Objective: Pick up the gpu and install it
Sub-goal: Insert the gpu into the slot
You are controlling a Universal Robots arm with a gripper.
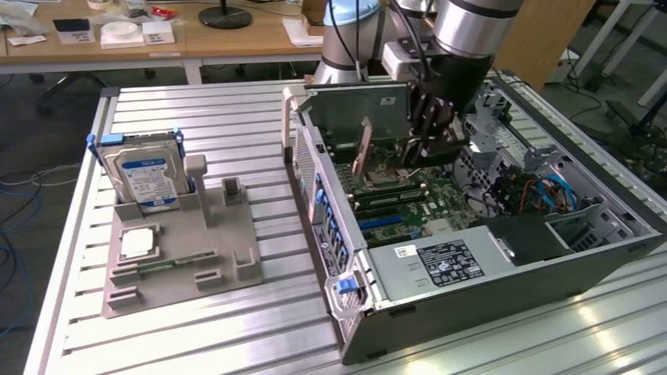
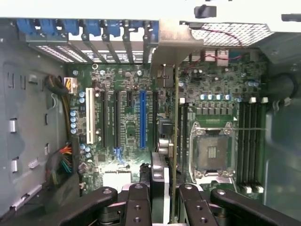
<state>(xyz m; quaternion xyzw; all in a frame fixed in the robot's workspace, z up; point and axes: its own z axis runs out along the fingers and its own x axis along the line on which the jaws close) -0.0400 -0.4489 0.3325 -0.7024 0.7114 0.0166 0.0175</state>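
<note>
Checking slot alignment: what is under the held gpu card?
Under the thin green-edged gpu card lies the green motherboard with its long blue slot. The slot directly beneath is hidden by the card.

Exterior view: high, off to one side of my arm, angled down across the ribbed aluminium table (image 1: 208, 117), mid distance. The open dark metal computer case (image 1: 501, 266) sits toward the exterior view's right, the grey moulded parts holder (image 1: 177, 258) toward its left, wooden desks behind.

Wrist view: on my wrist, pointing straight down into that case, close up. My black two-fingered gripper (image 2: 164, 197) fills the near edge, jaws clamped on the thin dark expansion card (image 2: 175, 117), seen edge-on.

Shared: the green motherboard (image 1: 407, 195) (image 2: 127, 117), its empty CPU socket (image 2: 212, 150), and the card.
</note>
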